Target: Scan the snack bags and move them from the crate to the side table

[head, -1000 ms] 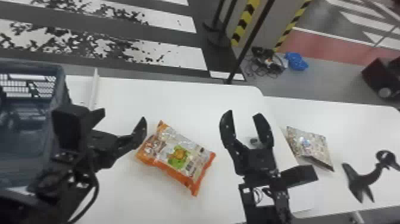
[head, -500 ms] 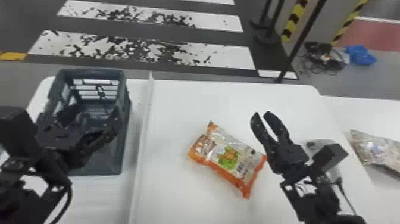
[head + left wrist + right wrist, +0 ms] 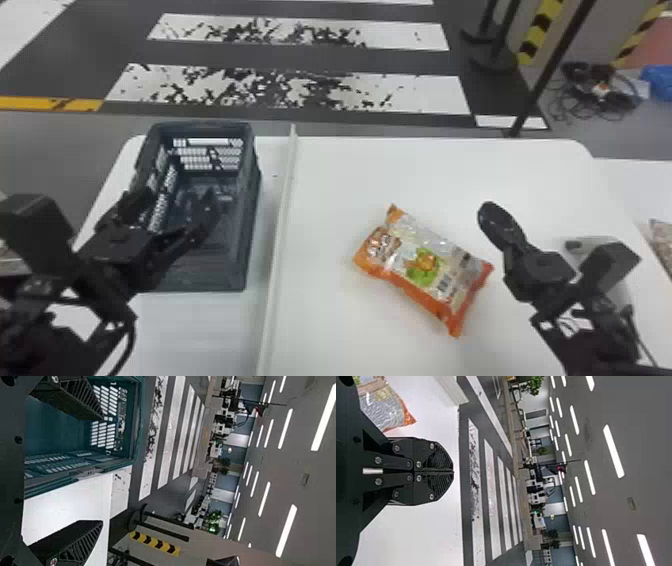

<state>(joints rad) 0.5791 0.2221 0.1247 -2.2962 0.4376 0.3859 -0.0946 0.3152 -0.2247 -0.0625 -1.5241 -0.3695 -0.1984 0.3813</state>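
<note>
Beyond a white table [image 3: 330,330], white stripes [image 3: 430,95] (some patchy with black) cross the dark floor [image 3: 280,57], cables [image 3: 600,97] lie tangled near yellow-and-black markings [image 3: 539,32], and long lights [image 3: 286,530] line a grey ceiling [image 3: 313,479] above distant green plants [image 3: 532,384].

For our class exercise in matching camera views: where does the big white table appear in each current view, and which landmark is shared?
Head view: the white table spans the middle and lower part, under the crate and orange-edged snack bag.
Left wrist view: beside the crate, beyond the open left gripper.
Right wrist view: around and beyond the shut right gripper.
Shared landmark: white floor stripes beyond the table.
</note>
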